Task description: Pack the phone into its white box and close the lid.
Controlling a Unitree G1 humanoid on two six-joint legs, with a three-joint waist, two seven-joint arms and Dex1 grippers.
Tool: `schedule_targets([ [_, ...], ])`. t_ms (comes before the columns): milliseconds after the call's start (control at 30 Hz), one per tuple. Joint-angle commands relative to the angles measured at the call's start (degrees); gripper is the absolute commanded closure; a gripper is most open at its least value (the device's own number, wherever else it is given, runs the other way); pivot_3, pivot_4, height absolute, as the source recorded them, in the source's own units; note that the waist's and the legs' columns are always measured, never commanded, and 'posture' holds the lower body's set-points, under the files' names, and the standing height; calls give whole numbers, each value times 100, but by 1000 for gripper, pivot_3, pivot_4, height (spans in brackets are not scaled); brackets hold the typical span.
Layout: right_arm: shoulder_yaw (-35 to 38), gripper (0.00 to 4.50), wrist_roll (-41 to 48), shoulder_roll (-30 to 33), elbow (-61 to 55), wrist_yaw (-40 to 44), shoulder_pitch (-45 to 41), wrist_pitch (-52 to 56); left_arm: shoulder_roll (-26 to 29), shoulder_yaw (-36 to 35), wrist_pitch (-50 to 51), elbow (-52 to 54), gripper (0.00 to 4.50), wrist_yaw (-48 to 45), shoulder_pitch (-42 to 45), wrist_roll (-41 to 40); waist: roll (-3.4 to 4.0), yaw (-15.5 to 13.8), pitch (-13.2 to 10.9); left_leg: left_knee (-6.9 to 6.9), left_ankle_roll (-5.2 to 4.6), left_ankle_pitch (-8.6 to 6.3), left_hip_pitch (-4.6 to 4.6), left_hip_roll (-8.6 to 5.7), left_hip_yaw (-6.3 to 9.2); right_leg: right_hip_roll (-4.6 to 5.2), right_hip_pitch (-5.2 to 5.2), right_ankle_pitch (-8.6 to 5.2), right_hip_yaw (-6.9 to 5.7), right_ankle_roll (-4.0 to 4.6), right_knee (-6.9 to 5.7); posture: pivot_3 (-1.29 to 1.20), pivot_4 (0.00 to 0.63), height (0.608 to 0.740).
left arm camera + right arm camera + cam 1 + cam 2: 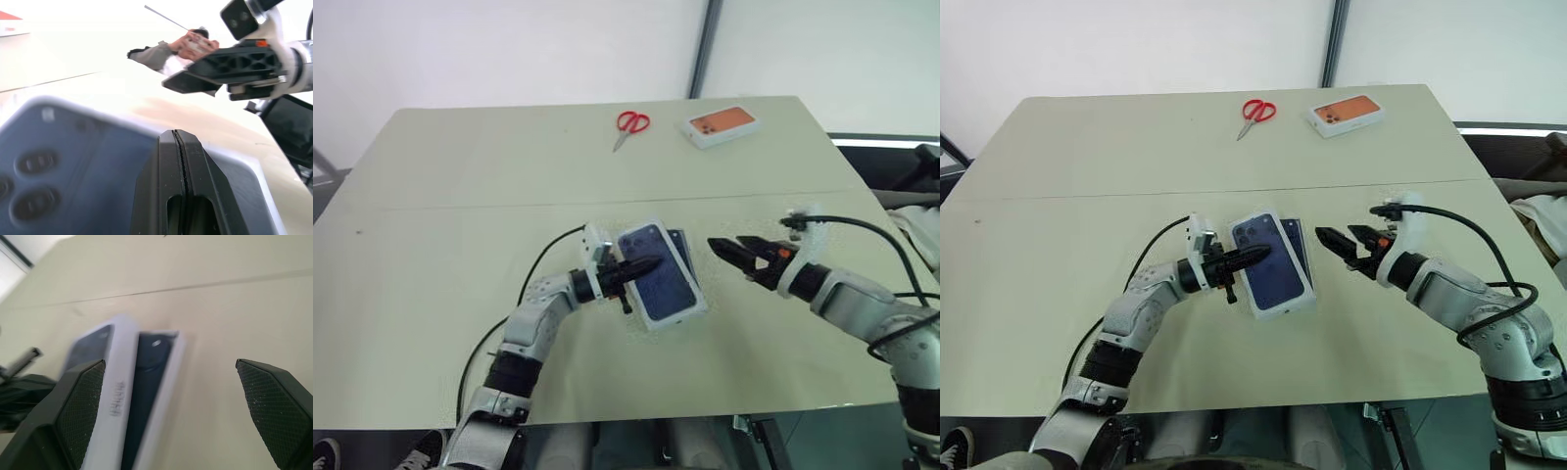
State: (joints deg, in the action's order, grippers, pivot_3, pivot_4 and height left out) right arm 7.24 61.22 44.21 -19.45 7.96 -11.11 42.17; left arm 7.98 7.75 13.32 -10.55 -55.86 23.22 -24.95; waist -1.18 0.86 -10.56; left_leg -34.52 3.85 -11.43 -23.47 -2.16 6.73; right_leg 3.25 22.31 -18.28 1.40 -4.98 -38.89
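L arm reaches in from the table's near-left edge, elbow bent, forearm angled across toward centre. L gripper (641, 265) has fingers pressed tight together, no gap, pointing roughly level toward the R side. R arm comes in from the near-right corner, forearm angled inward. R gripper (736, 254) spread wide, fingers (80, 404) well apart, tips aimed at the L gripper. The two grippers face each other, apart, not touching.

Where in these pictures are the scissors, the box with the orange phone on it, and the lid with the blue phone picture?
scissors (631, 122): left eye view, on the red handles.
orange phone box (722, 125): left eye view, middle of its printed top.
lid (1269, 262): right eye view, on the blue phone print.
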Motion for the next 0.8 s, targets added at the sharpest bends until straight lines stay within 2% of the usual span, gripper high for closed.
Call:
schedule_targets([
  [33,-118,39,-905,-30,-135,412,-102,-434,-30,-3,-120,23,4500,-40,81,23,0,-5,0,1,0,0,0,1,1,0,0,0,0,0,0,0,150,740],
  [100,-402,39,-1522,-6,-179,650,-34,-635,57,-48,-105,97,4500,-70,64,21,0,-7,0,3,0,0,0,2,3,0,1,0,0,0,0,0,150,740],
  [400,-869,39,-2787,-245,-148,1388,-155,-1071,850,-357,534,1096,4500,-94,-378,-320,0,-6,0,3,0,0,0,5,4,5,-1,0,1,0,0,0,150,740],
  [467,-809,560,-2878,-357,-50,1518,-179,-1125,1120,-463,838,1414,4500,-99,-573,-484,0,-1,-1,4,1,0,0,4,5,7,0,0,1,0,0,0,150,740],
  [533,-841,1354,-3101,-401,48,1613,-210,-1195,1391,-562,964,1609,4500,-78,-817,-505,0,4,-1,6,1,0,1,4,4,9,1,0,1,0,1,0,150,740],
  [600,-964,2451,-3427,-408,92,1698,-212,-1310,1575,-663,1037,1688,4500,-45,-1037,-512,2,-4,-2,7,1,0,1,4,4,11,1,0,1,1,1,0,150,740],
  [733,-1018,4453,-3529,-617,51,1918,-216,-1302,1593,-695,868,1489,4500,73,-1244,-360,2,-19,-3,7,1,0,2,3,3,19,0,-1,1,3,2,0,150,740],
  [800,-1129,4453,-3776,-681,52,1934,-244,-1351,1490,-638,833,1365,4500,164,-1292,-306,2,-25,-2,6,1,0,2,1,4,22,-1,-1,0,3,2,0,150,740],
])
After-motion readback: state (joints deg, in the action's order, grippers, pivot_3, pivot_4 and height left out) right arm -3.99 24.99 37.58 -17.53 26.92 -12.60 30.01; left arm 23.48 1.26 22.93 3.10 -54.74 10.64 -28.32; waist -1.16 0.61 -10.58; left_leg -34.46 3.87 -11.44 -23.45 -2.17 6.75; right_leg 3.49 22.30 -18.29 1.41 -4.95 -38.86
